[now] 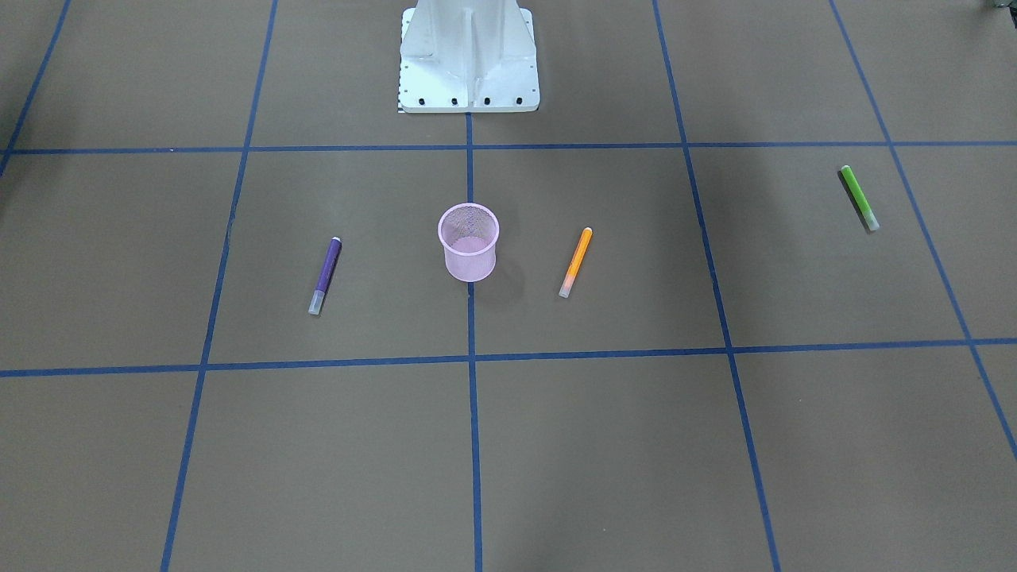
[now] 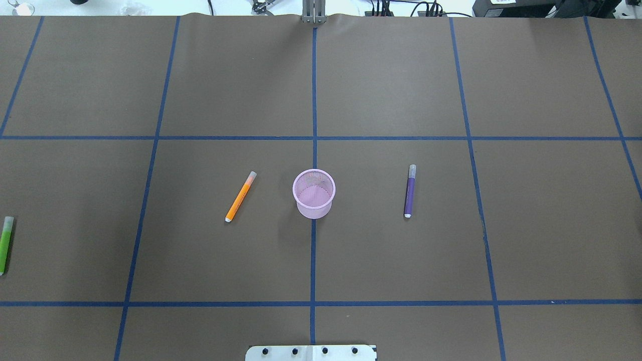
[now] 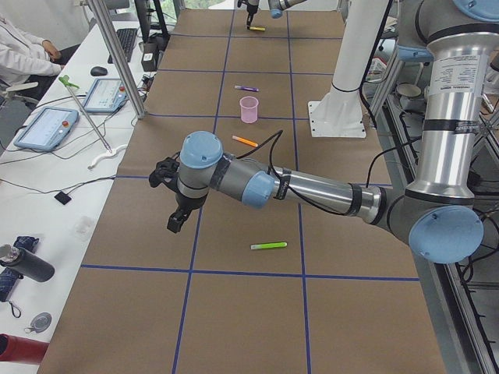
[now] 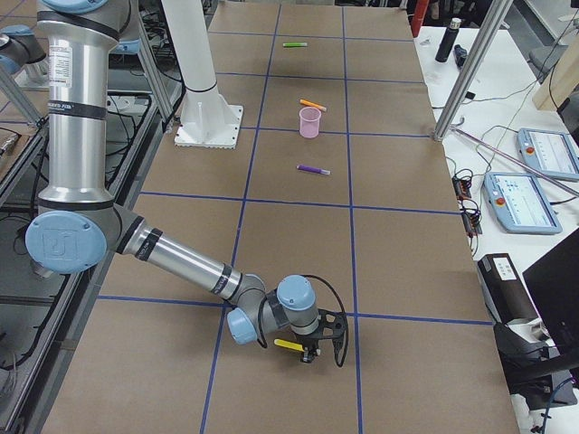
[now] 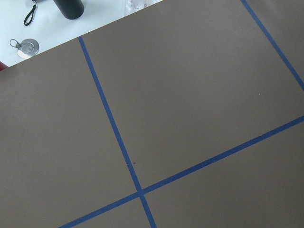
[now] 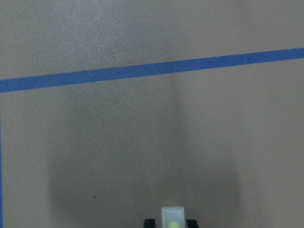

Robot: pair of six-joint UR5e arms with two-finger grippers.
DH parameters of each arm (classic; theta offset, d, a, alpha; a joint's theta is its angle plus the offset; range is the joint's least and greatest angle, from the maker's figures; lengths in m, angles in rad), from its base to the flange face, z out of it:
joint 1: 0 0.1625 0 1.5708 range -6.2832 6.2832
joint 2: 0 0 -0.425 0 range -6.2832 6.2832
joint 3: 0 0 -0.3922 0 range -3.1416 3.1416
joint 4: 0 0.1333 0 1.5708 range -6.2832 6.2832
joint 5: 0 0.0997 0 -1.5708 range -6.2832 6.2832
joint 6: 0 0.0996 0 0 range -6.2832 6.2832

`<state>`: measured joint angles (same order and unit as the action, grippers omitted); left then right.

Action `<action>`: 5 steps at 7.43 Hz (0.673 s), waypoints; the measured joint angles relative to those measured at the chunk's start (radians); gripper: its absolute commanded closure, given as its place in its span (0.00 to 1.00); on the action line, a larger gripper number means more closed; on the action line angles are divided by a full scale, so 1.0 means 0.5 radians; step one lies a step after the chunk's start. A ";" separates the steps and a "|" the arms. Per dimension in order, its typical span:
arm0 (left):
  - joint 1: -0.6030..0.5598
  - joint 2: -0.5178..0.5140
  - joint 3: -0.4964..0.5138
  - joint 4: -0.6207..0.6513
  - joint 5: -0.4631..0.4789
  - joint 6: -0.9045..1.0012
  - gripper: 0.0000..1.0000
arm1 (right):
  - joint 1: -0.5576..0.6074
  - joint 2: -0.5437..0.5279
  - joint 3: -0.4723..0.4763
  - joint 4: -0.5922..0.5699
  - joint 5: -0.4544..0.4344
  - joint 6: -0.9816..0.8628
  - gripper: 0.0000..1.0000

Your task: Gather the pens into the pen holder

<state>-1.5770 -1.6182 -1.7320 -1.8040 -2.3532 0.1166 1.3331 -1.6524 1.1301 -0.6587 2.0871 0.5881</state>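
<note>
The pink mesh pen holder (image 2: 314,193) stands upright at the table's centre. An orange pen (image 2: 241,196) lies to its left and a purple pen (image 2: 410,191) to its right, both flat on the table. A green pen (image 2: 5,244) lies at the far left edge. In the right wrist view, a yellow pen's pale cap (image 6: 172,216) sits between the dark fingertips of my right gripper (image 6: 172,223), which is closing on it, low over the table's right end (image 4: 312,351). My left gripper (image 3: 175,220) hovers beyond the green pen (image 3: 269,246); it is open.
Blue tape lines divide the brown table into squares. The white robot base (image 1: 469,63) stands in front of the pen holder. A dark bottle (image 5: 69,7) and a key tag (image 5: 26,47) lie past the table's left end. Tablets (image 3: 47,128) and a seated person (image 3: 23,54) are alongside.
</note>
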 measured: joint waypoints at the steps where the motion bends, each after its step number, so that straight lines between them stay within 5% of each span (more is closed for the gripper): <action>1: 0.000 0.000 -0.001 0.000 0.000 0.000 0.00 | 0.000 -0.001 0.021 0.001 0.001 0.000 1.00; 5: 0.003 -0.010 -0.005 -0.047 -0.001 0.000 0.00 | 0.003 0.038 0.505 0.002 0.019 0.000 1.00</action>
<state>-1.5757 -1.6232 -1.7344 -1.8273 -2.3535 0.1166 1.3344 -1.6335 1.3824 -0.6576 2.0965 0.5881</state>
